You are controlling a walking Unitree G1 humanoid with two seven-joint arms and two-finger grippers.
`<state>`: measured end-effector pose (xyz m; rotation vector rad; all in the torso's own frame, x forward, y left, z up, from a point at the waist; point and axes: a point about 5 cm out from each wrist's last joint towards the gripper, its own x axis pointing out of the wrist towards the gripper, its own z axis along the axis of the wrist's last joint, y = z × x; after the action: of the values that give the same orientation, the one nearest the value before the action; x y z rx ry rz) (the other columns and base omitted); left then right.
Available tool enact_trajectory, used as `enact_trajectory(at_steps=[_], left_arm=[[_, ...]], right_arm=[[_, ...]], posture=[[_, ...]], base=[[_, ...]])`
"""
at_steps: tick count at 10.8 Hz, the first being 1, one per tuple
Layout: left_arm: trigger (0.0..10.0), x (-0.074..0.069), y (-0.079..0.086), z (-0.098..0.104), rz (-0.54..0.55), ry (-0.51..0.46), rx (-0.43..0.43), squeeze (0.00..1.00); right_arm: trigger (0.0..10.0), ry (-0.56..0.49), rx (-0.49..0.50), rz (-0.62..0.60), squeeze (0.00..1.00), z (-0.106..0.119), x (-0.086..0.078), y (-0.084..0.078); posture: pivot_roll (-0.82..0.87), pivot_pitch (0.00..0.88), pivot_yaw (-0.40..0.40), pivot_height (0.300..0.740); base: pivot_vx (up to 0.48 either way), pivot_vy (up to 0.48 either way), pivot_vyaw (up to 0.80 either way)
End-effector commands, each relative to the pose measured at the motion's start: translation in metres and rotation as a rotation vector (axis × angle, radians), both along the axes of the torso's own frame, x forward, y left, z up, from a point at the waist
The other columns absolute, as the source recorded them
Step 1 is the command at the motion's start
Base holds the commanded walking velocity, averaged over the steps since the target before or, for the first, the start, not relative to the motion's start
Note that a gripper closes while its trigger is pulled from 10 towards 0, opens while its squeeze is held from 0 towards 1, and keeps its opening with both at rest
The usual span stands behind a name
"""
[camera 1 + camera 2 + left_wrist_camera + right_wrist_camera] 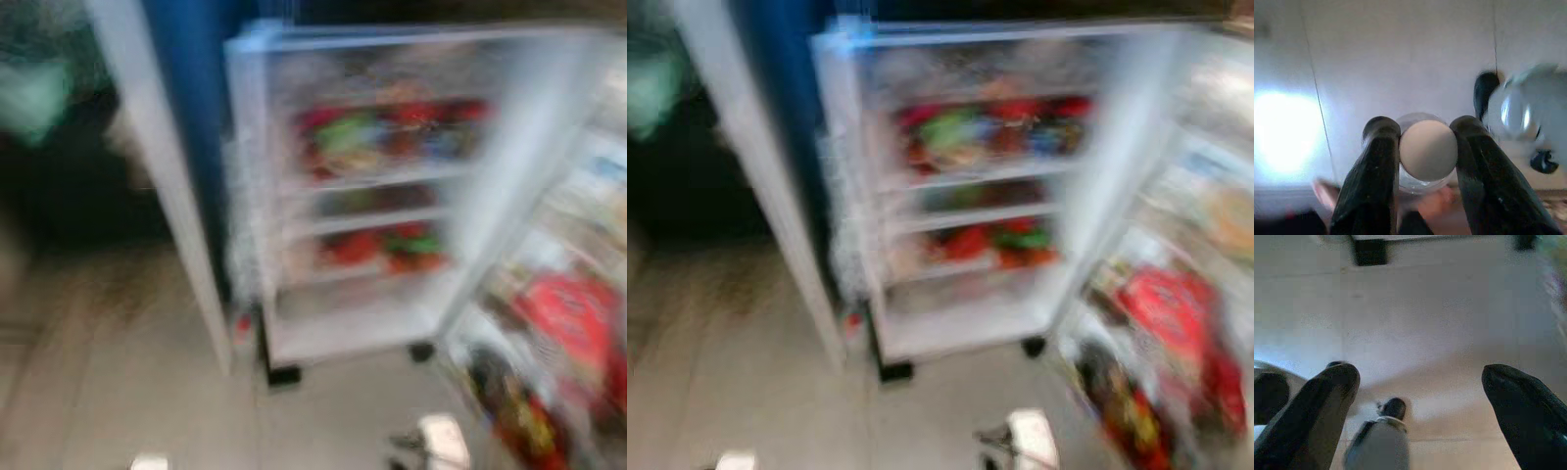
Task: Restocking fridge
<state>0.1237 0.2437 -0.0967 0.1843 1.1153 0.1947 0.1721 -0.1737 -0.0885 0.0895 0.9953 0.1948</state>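
While both head views smear with motion blur, the open fridge [362,196] stands ahead, shelves [377,176] packed with red and green items too blurred to name. Its open door [558,323], on the right, holds red packages. Pale tiled floor [118,382] lies below. Left gripper [1427,147] has its fingers closed against a clear jar with a pale round lid [1427,149]. Right gripper [1420,382] hangs above the floor, fingers spread wide, holding nothing.

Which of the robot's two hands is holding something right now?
The left hand: its fingers are clamped on a clear bottle with a pale cap. The right hand is open over bare floor.
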Motion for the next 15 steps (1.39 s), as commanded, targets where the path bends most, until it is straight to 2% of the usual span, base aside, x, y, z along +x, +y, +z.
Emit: enact_trajectory(at_steps=[1, 4, 8, 11, 15], left_arm=[[10.0, 0.004, -0.003, 0.0, 0.003, -0.009, -0.005, 0.0], [10.0, 0.001, -0.002, 0.0, 0.02, -0.001, 0.002, 0.0], [10.0, -0.001, -0.002, -0.001, 0.022, -0.005, -0.011, 0.0], [10.0, -0.003, 0.0, -0.001, 0.026, -0.006, -0.019, 0.0], [10.0, -0.001, -0.001, 0.0, 0.018, -0.015, -0.017, 0.0]], right_arm=[[10.0, 0.006, 0.013, -0.039, 0.0, -0.002, -0.006, -0.004], [10.0, 0.007, 0.008, -0.025, 0.0, -0.002, -0.005, -0.005], [10.0, -0.072, -0.083, -0.089, 0.0, 0.001, -0.001, -0.012], [10.0, -0.148, -0.204, -0.133, 0.0, 0.005, 0.002, -0.017], [10.0, -0.148, -0.208, -0.135, 0.0, 0.005, 0.002, -0.017]], posture=[[0.01, 0.0, -0.039, 0.74], [0.01, 0.0, -0.041, 0.74], [0.01, 0.0, -0.041, 0.74], [0.01, 0.0, -0.039, 0.74], [0.02, 0.0, -0.043, 0.74]], base=[[0.0, -0.259, 0.0], [0.0, 0.0, 0.0], [0.0, 0.0, 0.0], [0.0, 0.0, 0.0], [0.0, 0.0, 0.0]])
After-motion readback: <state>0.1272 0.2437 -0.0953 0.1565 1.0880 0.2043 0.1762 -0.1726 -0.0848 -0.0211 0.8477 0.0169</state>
